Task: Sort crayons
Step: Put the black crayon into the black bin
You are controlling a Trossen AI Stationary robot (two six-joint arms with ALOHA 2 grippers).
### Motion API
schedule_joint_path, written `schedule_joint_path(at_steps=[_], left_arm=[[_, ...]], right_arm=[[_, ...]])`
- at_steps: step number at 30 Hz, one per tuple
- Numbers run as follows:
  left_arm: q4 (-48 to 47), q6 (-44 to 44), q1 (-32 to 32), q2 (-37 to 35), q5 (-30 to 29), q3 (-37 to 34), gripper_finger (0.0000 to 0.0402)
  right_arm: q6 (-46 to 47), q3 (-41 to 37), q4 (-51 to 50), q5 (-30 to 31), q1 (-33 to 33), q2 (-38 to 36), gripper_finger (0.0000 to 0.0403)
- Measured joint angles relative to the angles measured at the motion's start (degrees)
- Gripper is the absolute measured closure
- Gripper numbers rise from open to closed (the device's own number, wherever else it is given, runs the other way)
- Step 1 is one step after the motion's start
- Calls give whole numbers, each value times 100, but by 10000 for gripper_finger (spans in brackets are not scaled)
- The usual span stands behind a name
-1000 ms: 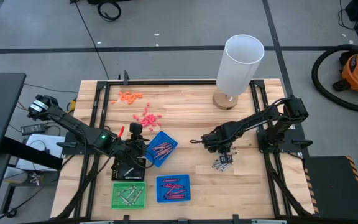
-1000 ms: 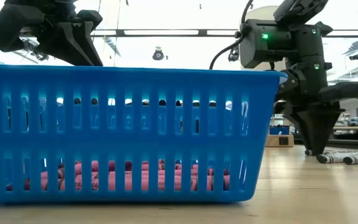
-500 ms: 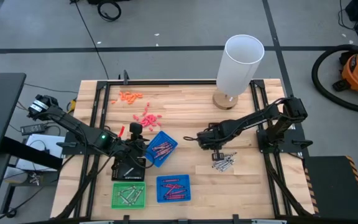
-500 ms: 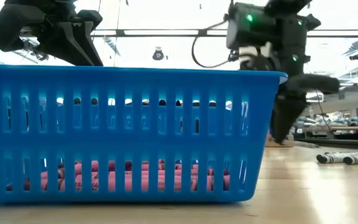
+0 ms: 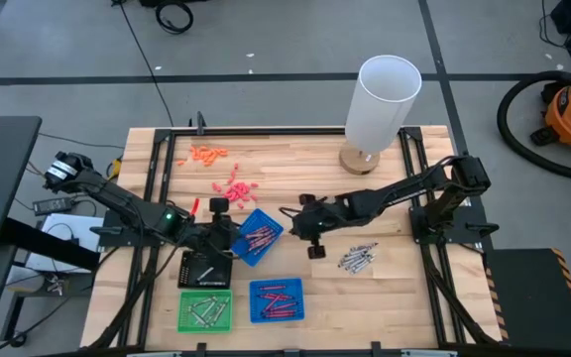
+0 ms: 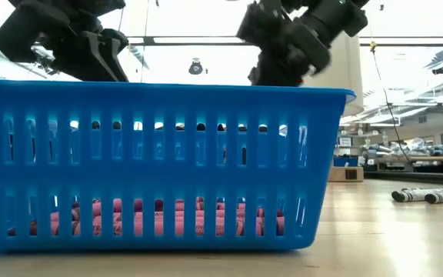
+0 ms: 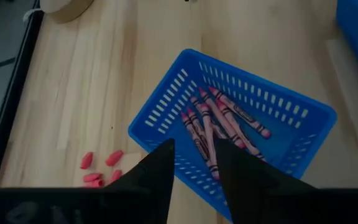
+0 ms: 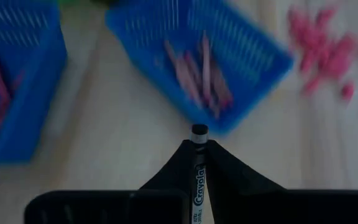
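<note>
Near edge: green tray (image 5: 205,310) with grey crayons beside a blue tray (image 5: 277,300) with red crayons, both at the tabletop's (image 5: 395,288) near edge.
Loose pile: grey-silver crayons (image 5: 356,257) lie on bare wood, toward the right edge.
Left gripper (image 5: 222,234): over the near-left rim of the tilted blue tray (image 5: 257,236); fingers (image 7: 160,173) partly apart, nothing between them.
Tilted tray contents: red crayons (image 7: 219,123), mid-tabletop.
Right gripper (image 5: 292,220): just right of the tilted tray, fingers closed on one dark crayon (image 8: 198,158), tip poking past them.
Far left: pink bits (image 5: 233,184) and orange bits (image 5: 207,153).
Far edge: white cylinder (image 5: 383,101) upright.
</note>
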Motion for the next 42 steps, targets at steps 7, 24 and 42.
schedule_joint_path(at_steps=[7,24,42], left_arm=[[473,-43,196,0,27,-4,216],[2326,947,588,0,173,-6,196],[3173,1268,776,0,421,-8,300]], right_arm=[[-598,0,1666,168,114,-4,371],[-1643,0,4102,67,141,-8,369],[-1772,0,4552,-62,141,-9,361]])
